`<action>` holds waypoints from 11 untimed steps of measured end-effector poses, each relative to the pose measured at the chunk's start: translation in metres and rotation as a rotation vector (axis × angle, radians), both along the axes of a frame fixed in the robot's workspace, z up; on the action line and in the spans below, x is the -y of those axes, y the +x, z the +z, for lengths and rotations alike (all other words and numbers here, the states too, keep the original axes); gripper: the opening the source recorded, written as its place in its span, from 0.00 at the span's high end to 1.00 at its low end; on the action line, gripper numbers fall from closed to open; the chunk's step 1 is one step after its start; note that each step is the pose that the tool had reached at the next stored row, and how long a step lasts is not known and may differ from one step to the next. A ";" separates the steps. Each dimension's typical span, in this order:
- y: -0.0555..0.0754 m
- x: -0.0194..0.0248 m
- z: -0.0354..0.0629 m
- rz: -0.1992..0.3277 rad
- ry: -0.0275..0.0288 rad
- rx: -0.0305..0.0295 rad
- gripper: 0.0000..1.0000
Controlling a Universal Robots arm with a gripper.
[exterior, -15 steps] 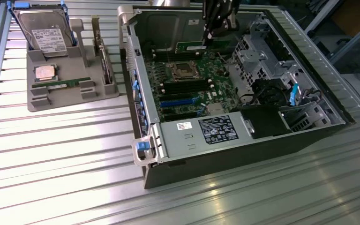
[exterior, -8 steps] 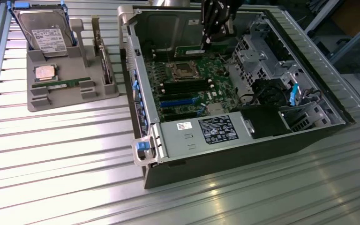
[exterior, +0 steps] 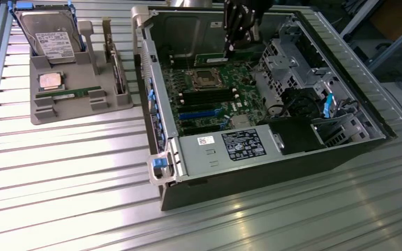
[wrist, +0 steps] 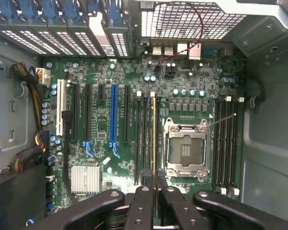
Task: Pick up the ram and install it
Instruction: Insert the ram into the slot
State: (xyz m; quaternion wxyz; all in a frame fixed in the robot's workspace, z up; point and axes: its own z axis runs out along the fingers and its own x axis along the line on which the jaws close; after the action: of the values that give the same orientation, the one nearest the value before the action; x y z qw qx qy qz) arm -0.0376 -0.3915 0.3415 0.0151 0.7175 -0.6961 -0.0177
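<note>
- Gripper point(wrist: 156, 184) above the motherboard point(wrist: 134, 129) inside the open computer case point(exterior: 160, 31), jaws drawn narrow on the top edge of the ram point(wrist: 154, 134), seen edge-on.
- Ram hangs upright over the memory slots point(wrist: 145, 139) beside the empty processor socket point(wrist: 185, 149).
- Judged light, stiff, thin, fragile; a hold on the long edges looks safest, clear of the chips.
- Second stick point(exterior: 69, 94) lies in the grey tray point(exterior: 82, 112).

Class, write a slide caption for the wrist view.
Claw shut on the ram, lowering it edge-on into a memory slot beside the empty processor socket.
</note>
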 end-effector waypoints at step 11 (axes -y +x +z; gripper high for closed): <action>0.000 0.0003 -0.0086 0.000 -0.0003 0.0000 0.88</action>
State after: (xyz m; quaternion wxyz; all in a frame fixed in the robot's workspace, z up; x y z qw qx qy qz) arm -0.0376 -0.3918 0.3329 0.0152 0.7176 -0.6961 -0.0176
